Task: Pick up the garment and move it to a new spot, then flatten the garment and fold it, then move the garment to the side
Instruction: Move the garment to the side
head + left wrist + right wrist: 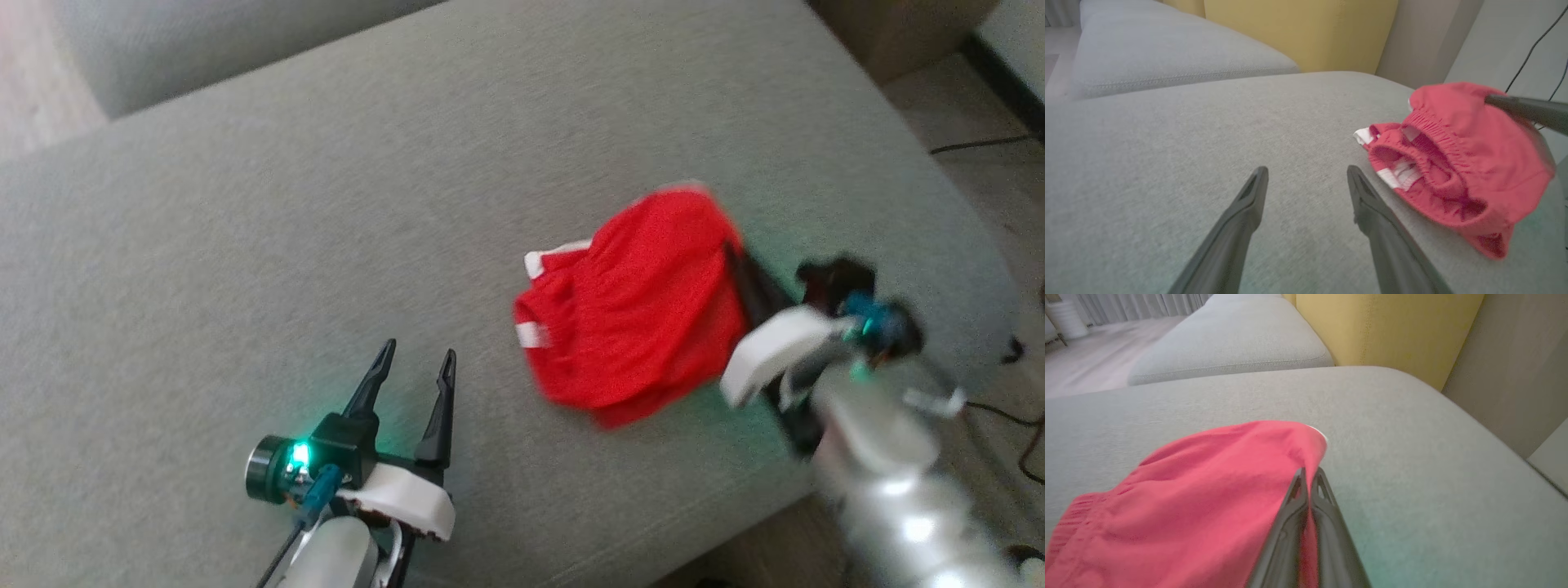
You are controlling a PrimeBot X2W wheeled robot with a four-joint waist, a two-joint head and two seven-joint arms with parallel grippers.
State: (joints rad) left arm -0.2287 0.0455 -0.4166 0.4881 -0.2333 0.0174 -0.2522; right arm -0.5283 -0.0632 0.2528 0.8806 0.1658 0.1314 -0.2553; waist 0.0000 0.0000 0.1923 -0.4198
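The garment (641,306) is a pair of red shorts with white trim, bunched up on the right half of the grey cushion (326,204). My right gripper (732,249) is shut on its right edge, lifting that side so the cloth hangs from the fingers. In the right wrist view the red fabric (1208,506) is pinched between the closed fingers (1306,498). My left gripper (416,355) stands open over bare cushion, well to the left of the shorts. The left wrist view has the elastic waistband (1437,163) facing it, to the right of the open fingertips (1259,175).
A second grey cushion (1229,339) and a yellow backrest (1380,326) lie beyond. The cushion's right edge drops to the floor, where black cables (980,147) run. The left half of the cushion is bare grey fabric.
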